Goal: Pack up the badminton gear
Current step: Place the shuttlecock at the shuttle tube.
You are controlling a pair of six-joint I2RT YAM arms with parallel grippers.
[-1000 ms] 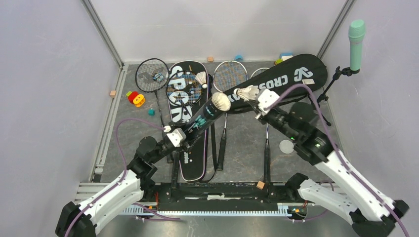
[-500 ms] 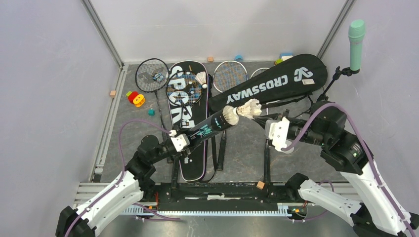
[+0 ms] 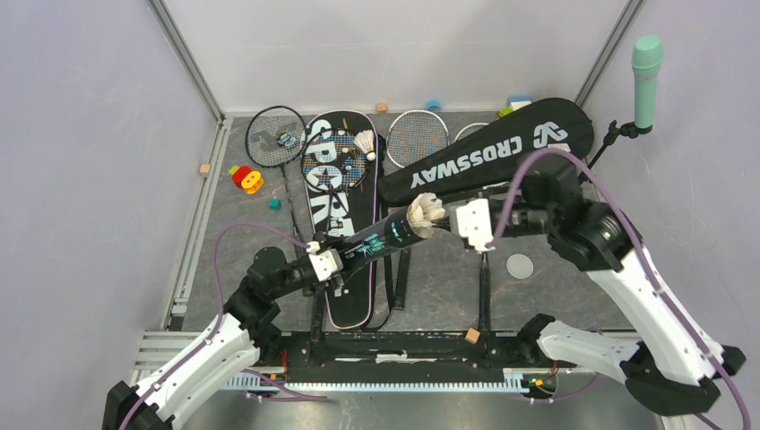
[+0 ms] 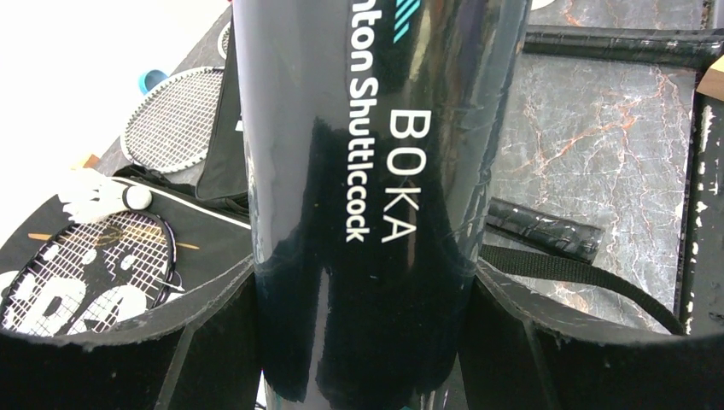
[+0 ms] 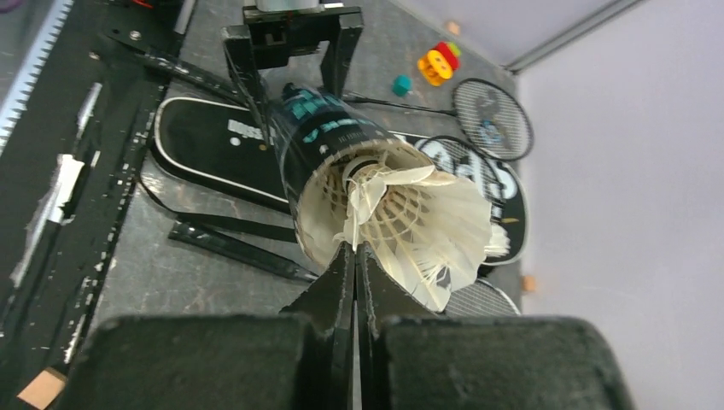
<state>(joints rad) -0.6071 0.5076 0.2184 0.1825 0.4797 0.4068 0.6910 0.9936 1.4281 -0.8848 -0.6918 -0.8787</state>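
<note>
Left claw (image 3: 324, 264): clamped across the lower body of the shuttlecock tube (image 3: 376, 240), which it held off the table (image 3: 538, 296), slanted up toward the right.
Shuttlecock tube: black, lettered "BOKA", with its open mouth facing the right claw (image 5: 353, 256) past the right edge of the SPORT bag (image 3: 333, 193).
Shuttlecock at the mouth (image 3: 425, 211): cork end inside, feather skirt flaring past the rim, so only partly seated.
Right claw: fingers together, tips touching the lower edge of the skirt. Whether a feather was nipped between them could not be told.
Step in hand: probably pressing the shuttlecock down into the tube.
Doing it well: push along the tube's own line, nearer the skirt's centre than one side, and gently enough that the feathers fold inward without creasing. The left claw must grip firmly so the tube neither slides nor swings.
Not yet packed: a loose shuttlecock (image 3: 365, 141) lying on the SPORT bag, and the rackets (image 3: 274, 136) beside the CROSSWAY bag (image 3: 502, 148).
</note>
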